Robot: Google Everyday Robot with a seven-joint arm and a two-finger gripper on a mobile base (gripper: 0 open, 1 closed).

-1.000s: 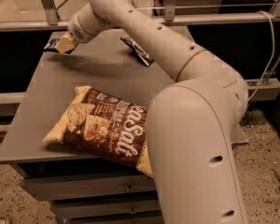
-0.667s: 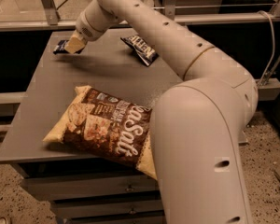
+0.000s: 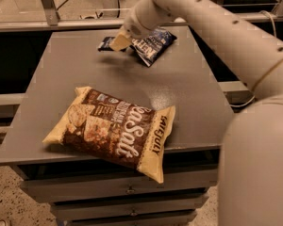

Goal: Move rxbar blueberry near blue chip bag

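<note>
The rxbar blueberry is a small dark-blue bar at the far middle of the grey table. My gripper is shut on its right end and holds it just above the tabletop. The blue chip bag, puffy dark blue with white lettering, lies right beside the gripper on its right, partly hidden by my arm. The bar is a short way left of the bag.
A big brown-and-cream "Sea Salt" bag lies at the table's front, hanging over the front edge. My arm's large white body fills the right foreground. A metal rail and post stand behind the table. Drawers sit under the tabletop.
My gripper has carried the bar from the table's far left corner to the right, up to the blue chip bag. The bags have not moved.
</note>
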